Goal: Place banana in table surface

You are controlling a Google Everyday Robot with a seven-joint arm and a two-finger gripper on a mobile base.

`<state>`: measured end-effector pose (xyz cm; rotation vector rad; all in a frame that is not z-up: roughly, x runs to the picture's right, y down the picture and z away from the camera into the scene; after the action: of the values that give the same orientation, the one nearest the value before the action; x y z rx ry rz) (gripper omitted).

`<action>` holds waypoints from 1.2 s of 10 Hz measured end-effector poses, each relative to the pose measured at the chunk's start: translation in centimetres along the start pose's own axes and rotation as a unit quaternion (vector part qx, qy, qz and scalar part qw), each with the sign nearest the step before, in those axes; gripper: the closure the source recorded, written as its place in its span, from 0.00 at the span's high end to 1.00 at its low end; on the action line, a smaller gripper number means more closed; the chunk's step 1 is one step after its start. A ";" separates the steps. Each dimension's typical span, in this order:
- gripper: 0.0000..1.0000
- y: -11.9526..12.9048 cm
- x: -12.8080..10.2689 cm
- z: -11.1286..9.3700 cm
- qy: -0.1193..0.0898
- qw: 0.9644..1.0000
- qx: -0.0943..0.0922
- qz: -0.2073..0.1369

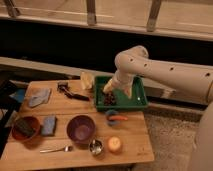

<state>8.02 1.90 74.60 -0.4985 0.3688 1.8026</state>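
wooden planks make the table surface point(65, 107), and the banana point(87, 80) sits at its far edge, just left of the gripper point(109, 91) and beside the green tray point(140, 98). the gripper hangs low inside that tray, right over a dark lump point(109, 99); it is open. nearer me than the gripper lie an orange carrot point(118, 118), a purple bowl point(81, 128) and a yellow-orange ball point(114, 144).

Gripper point(109, 90) over tray point(138, 103), banana point(87, 80) just left
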 end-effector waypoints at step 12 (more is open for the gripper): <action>0.80 14.1 -1.2 -1.6 -0.069 0.983 -0.036 -0.166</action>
<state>-4.94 -3.81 73.76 -0.4529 0.1164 1.5194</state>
